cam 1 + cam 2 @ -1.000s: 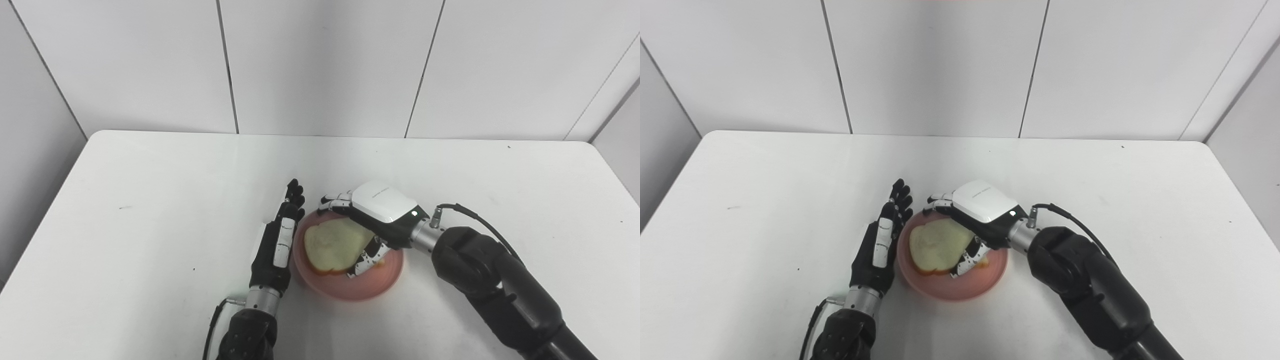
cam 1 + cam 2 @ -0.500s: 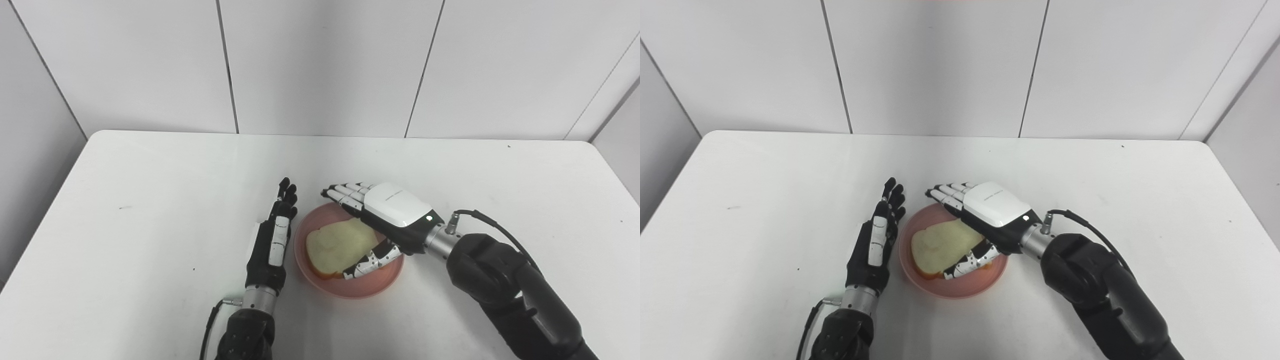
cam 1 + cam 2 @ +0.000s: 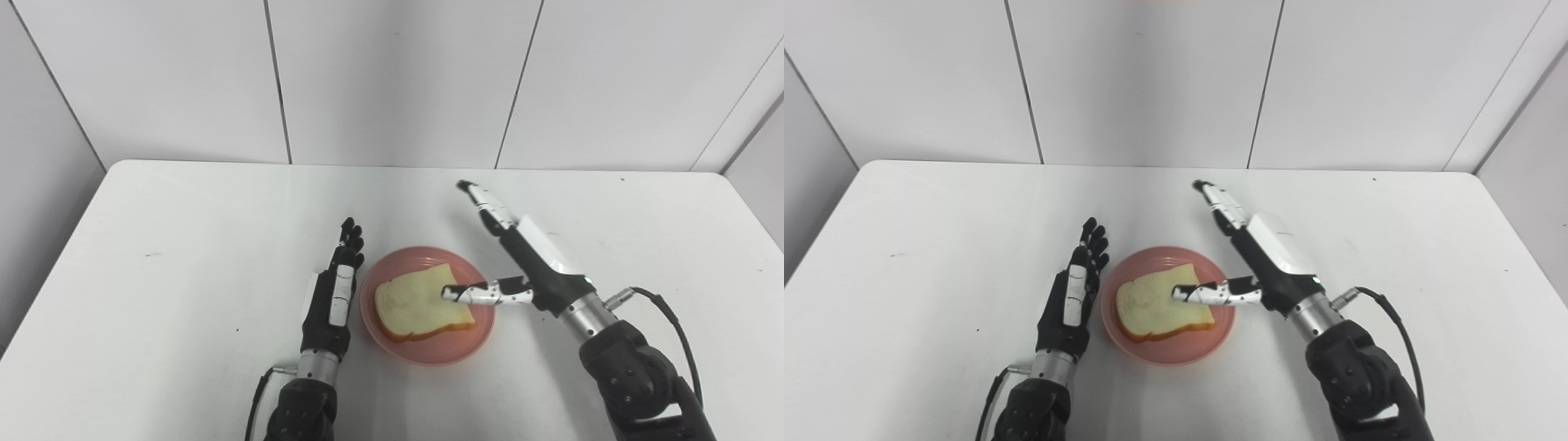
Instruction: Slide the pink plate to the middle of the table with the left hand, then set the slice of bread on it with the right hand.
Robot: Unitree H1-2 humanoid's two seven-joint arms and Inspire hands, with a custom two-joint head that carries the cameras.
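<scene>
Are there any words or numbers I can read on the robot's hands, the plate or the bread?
No readable text anywhere in these views.
Right hand: white cover, no print that can be made out.
Left hand: white strips on the back, no letters or numbers.
Pink plate: plain, no writing.
Slice of bread: plain, no label.
Table: only small dark specks, not signs.

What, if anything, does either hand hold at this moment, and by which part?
Nothing is held. The right hand is open beside the pink plate, the slice of bread lies on it, and the left hand is open.
</scene>
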